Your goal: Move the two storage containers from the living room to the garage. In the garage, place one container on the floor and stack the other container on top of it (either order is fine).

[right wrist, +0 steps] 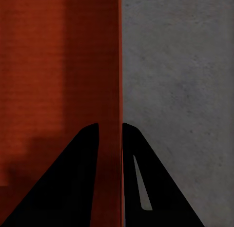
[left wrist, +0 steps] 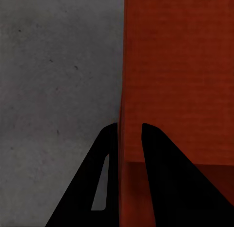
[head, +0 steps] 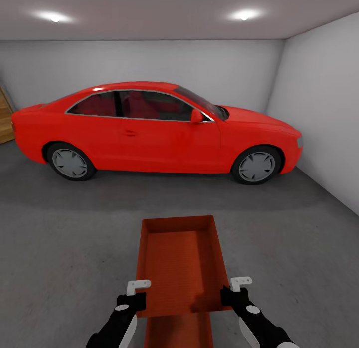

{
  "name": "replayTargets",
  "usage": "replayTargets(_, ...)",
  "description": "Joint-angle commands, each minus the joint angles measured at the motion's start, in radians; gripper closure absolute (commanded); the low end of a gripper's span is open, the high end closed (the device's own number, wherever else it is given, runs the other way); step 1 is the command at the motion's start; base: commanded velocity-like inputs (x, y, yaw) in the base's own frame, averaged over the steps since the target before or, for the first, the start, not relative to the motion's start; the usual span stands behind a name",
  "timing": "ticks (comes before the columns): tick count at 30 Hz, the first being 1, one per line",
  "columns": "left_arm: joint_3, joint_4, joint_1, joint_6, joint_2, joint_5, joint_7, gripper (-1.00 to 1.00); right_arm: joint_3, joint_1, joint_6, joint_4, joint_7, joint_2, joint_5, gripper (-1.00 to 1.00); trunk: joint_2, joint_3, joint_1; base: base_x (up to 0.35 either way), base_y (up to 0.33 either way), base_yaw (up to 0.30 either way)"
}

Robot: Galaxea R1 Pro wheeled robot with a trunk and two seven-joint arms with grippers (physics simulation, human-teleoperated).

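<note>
Head view looks across the garage: at far left a strip of wood paneling [head: 5,121] meets the white back wall [head: 149,61], and a red coupe [head: 154,131] stands side-on across the middle, nose toward the right wall [head: 324,108]. Two round ceiling lights [head: 54,17] glow overhead.

Nearer, above the dark grey concrete floor [head: 65,238], a rust-red storage container [head: 180,261] is held open side up between both arms, and the edge of a second container [head: 179,330] shows just below it at the picture's bottom — whether the two touch cannot be told.

The left hand [head: 135,293] is clenched on the upper container's left wall; in the left wrist view its fingers [left wrist: 161,183] straddle that wall [left wrist: 127,90], one on the floor side, one over the ribbed red bottom.

The right hand [head: 237,288] grips the right wall the same way — in the right wrist view its fingers [right wrist: 78,183] sit to either side of the thin red wall [right wrist: 120,66], grey floor [right wrist: 180,81] beyond.
</note>
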Motion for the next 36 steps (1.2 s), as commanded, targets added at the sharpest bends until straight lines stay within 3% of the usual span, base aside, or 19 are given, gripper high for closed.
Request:
replayTargets(1, 0.01, -0.017, -0.001, 0.007, -0.001, -0.016, 0.003, 1.0, 0.017, -0.001, -0.004, 0.002, 0.004, -0.003, -0.016, 1.0, -0.002, -0.002, 0.001, 0.0, 0.0, 0.0)
replayTargets(23, 0.01, -0.017, -0.001, 0.007, -0.001, -0.016, 0.003, 1.0, 0.017, -0.001, -0.004, 0.002, 0.006, -0.003, -0.016, 1.0, -0.002, -0.003, 0.001, 0.0, 0.0, 0.0)
replayTargets(36, 0.01, -0.017, -0.001, 0.007, -0.001, -0.016, 0.002, 1.0, 0.017, -0.001, -0.004, 0.002, 0.006, -0.003, -0.017, 1.0, -0.002, -0.022, 0.001, 0.0, 0.0, 0.0)
